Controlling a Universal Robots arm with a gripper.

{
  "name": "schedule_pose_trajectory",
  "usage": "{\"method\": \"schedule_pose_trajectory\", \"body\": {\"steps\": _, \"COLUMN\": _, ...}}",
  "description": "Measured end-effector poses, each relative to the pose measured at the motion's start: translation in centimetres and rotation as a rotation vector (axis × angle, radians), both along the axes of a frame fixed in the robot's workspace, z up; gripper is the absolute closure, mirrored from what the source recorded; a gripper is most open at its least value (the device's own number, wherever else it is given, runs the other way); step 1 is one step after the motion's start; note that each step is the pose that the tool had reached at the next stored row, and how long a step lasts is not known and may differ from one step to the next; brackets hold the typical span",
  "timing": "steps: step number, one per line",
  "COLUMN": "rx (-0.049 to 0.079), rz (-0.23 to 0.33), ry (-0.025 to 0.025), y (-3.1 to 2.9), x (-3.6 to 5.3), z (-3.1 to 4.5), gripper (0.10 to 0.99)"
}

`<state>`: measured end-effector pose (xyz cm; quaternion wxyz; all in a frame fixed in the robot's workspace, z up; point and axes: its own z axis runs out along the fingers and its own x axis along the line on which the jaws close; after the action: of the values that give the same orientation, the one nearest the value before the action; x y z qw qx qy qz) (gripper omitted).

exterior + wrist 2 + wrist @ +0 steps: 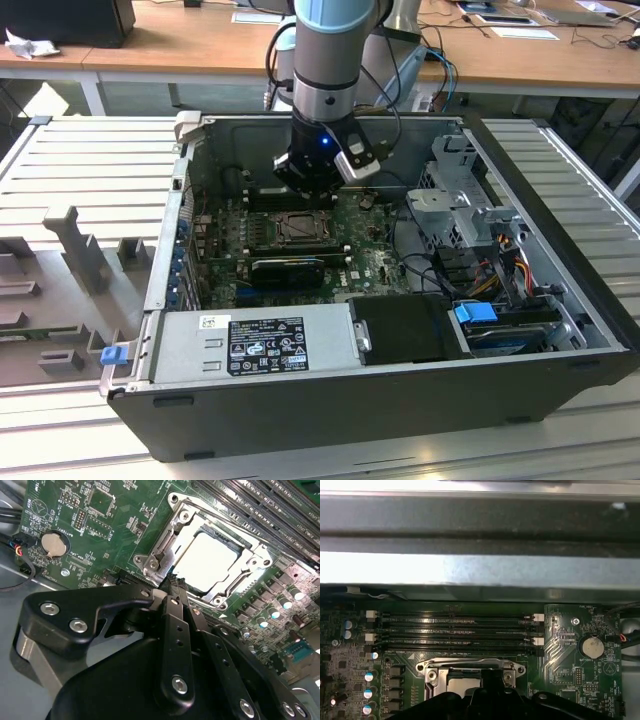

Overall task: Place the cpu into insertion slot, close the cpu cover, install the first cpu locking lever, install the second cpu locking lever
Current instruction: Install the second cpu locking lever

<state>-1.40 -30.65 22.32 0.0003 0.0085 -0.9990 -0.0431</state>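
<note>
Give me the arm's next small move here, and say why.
Probably a short downward push with the pincer. In the second wrist view the cpu is already seated, the cpu cover lies flat around it, and the shut pincer's tip sits at the cover's near edge, where locking would likely begin. I cannot tell whether it touches.

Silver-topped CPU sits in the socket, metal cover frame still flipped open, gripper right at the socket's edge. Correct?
Not quite: in the second wrist view the silvery metal cover frame lies closed over the silver-topped CPU in the square socket. The gripper is at the socket's edge.
</note>
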Motion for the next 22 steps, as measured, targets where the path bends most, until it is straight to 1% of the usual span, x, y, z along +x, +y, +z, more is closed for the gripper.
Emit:
{"method": "schedule_pose_trajectory", "body": {"steps": 7, "rx": 0.000, "rz": 0.000, "ry": 0.0000, "y": -0.26, "x": 0.00, "z": 0.00, "gripper": 0.980}}
{"method": "schedule_pose_trajectory", "body": {"steps": 10, "rx": 0.000, "rz": 0.000, "ry": 0.0000, "y": -0.27, "x": 0.00, "z": 0.28, "gripper": 0.980}}
{"method": "schedule_pose_trajectory", "body": {"steps": 14, "rx": 0.000, "rz": 0.000, "ry": 0.0000, "y": -0.27, "x": 0.00, "z": 1.30, "gripper": 0.980}}
{"method": "schedule_pose_trajectory", "body": {"steps": 16, "rx": 0.000, "rz": 0.000, "ry": 0.0000, "y": -0.27, "x": 0.00, "z": 2.22, "gripper": 0.980}}
{"method": "schedule_pose_trajectory", "body": {"steps": 19, "rx": 0.000, "rz": 0.000, "ry": 0.0000, "y": -0.27, "x": 0.00, "z": 3.18, "gripper": 0.980}}
{"method": "schedule_pose_trajectory", "body": {"steps": 20, "rx": 0.000, "rz": 0.000, "ry": 0.0001, "y": -0.27, "x": 0.00, "z": 3.61, "gripper": 0.980}}
{"method": "schedule_pose_trajectory", "body": {"steps": 22, "rx": 0.000, "rz": 0.000, "ry": 0.0000, "y": -0.39, "x": 0.00, "z": 3.68, "gripper": 0.980}}
